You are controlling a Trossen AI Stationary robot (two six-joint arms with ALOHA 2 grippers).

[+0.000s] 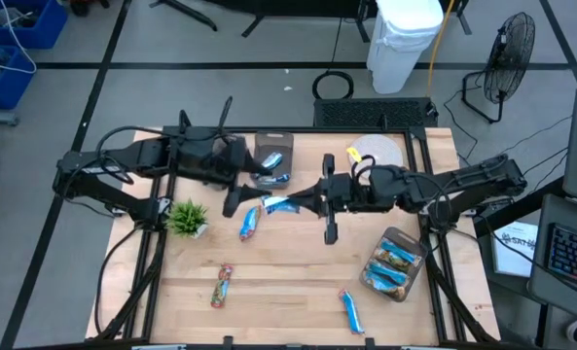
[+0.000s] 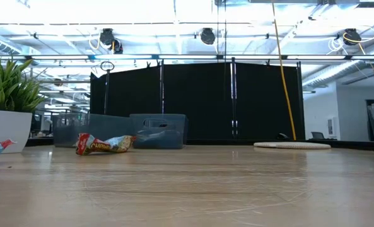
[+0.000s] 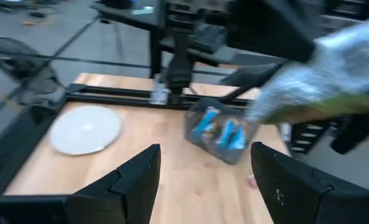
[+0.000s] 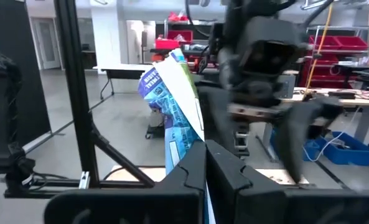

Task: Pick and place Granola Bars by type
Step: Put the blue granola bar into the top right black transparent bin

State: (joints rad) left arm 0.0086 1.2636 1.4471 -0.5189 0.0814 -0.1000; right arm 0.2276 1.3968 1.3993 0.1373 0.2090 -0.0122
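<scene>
Blue-white granola bar (image 4: 172, 106) with green edge, red-orange bar (image 2: 103, 144), green plant (image 1: 187, 217), white plate (image 3: 84, 129), pale wood table (image 1: 288, 282).

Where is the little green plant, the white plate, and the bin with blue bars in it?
green plant (image 1: 187, 217), high view, its leaves.
white plate (image 1: 378, 151), high view, its bare middle.
bin with bars (image 1: 412, 242), high view, its rim.

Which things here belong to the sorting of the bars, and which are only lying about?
Job: held granola bar in shut right gripper; open left gripper; loose bars; bin by the right arm; far bin.

Lying about: plant; white plate.
</scene>
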